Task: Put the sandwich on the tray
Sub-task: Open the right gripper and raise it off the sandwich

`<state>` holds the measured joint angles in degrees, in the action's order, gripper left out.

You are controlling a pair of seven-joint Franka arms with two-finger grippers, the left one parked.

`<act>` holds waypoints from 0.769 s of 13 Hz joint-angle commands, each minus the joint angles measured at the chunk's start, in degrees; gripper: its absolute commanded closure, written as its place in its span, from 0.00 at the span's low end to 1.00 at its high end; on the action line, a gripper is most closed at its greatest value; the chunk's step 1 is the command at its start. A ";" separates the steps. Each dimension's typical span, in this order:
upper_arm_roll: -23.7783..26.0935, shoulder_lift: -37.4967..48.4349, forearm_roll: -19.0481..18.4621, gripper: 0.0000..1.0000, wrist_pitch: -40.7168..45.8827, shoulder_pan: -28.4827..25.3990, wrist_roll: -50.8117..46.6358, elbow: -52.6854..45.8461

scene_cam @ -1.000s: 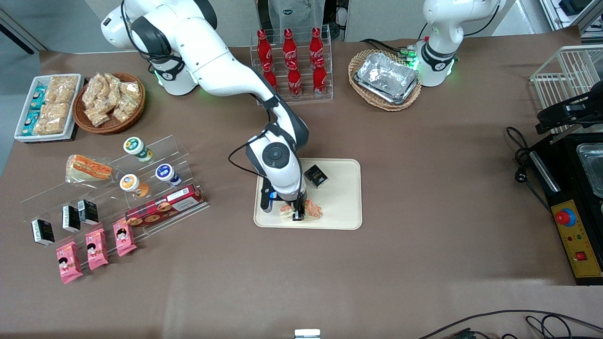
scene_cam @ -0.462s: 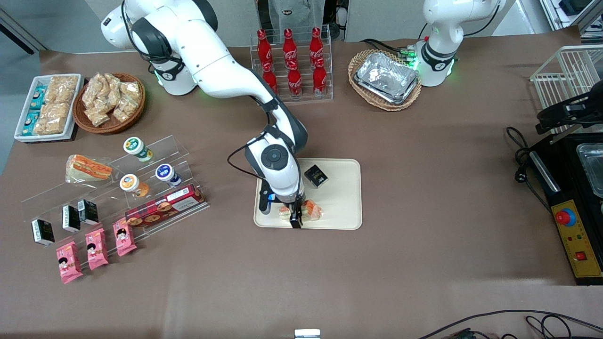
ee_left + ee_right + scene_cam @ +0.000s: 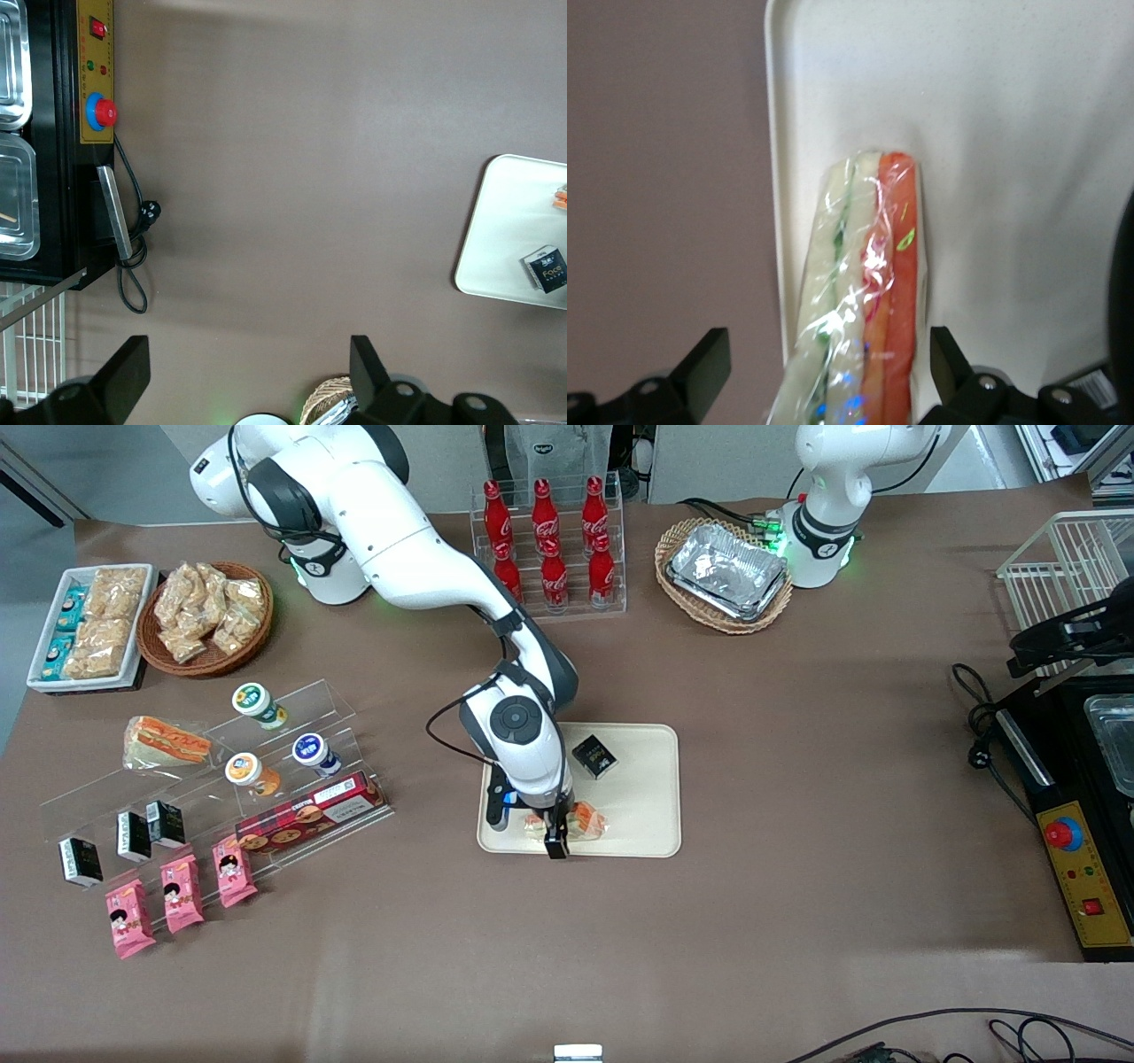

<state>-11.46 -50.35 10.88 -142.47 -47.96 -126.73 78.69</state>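
Your gripper (image 3: 558, 834), fingers spread wide astride the sandwich (image 3: 864, 292), hovers over the tray (image 3: 642, 797); lifting crookedly may snag the wrapper near the rim.

The brown table (image 3: 797, 779) carries the cream tray (image 3: 651, 815) at mid-frame, and the claw (image 3: 556, 841) hangs low over the tray's near edge, fingers spread. At the frame's top stand a cola bottle rack (image 3: 549, 549) and a wicker basket of foil trays (image 3: 725, 576). Toward the working arm's end sit a clear stepped display (image 3: 213, 779), a snack basket (image 3: 208, 615) and a white snack tray (image 3: 89, 624).
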 commanded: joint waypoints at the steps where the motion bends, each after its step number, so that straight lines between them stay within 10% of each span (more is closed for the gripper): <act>1: -0.23 3.40 -1.30 0.00 6.82 -0.38 0.08 -1.00; 10: -0.14 21.94 -1.03 0.00 37.14 5.84 39.13 0.23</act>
<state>-11.84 -34.13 10.37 -112.98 -45.98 -101.81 76.67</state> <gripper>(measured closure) 0.000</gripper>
